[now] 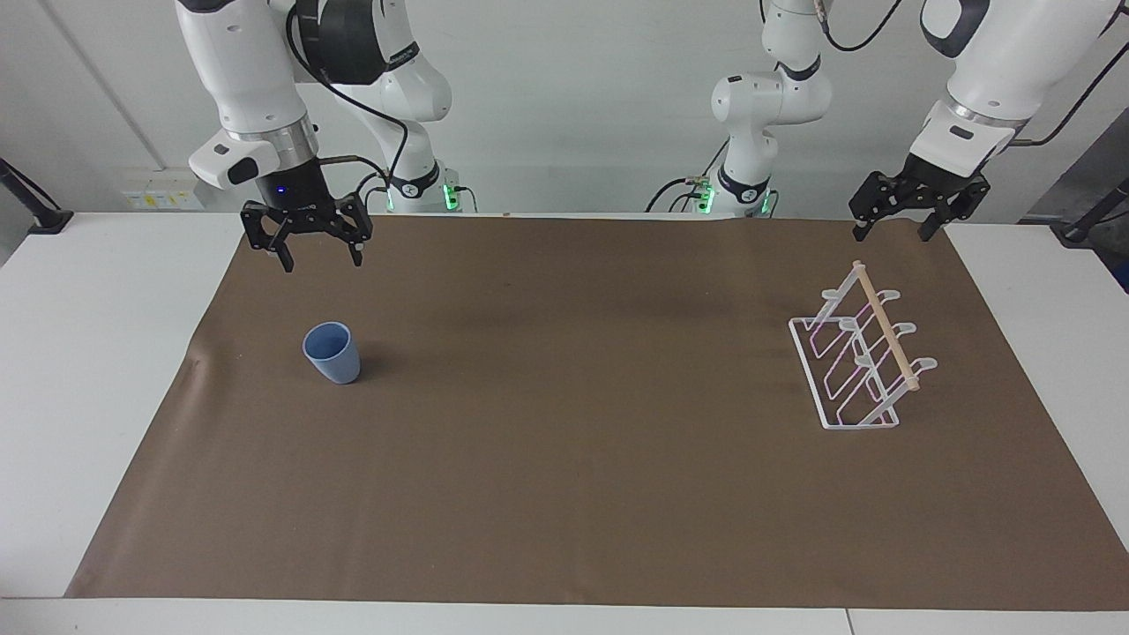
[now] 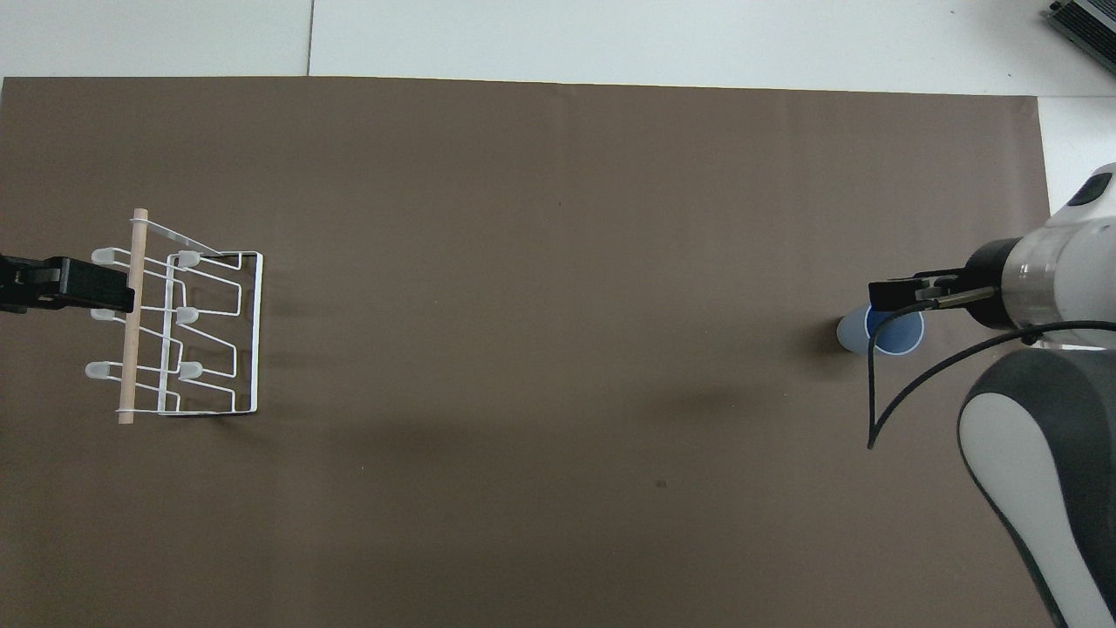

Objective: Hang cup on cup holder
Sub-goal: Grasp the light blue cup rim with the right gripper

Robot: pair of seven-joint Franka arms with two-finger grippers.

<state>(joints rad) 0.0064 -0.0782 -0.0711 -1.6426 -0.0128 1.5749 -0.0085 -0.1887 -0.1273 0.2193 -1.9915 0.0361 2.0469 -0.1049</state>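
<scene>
On the brown mat (image 1: 564,494): one cup (image 1: 332,353), one cup holder (image 1: 860,362).

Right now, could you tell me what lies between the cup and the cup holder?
Nothing: both views show only bare brown mat between the cup and the cup holder.

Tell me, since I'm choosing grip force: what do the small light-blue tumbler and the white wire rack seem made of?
The small light-blue tumbler looks like matte plastic: even colour, thin rim, no shine. The white wire rack seems coated metal wire, judging by its thin bent loops, with a pale, probably wooden dowel along its top.
</scene>
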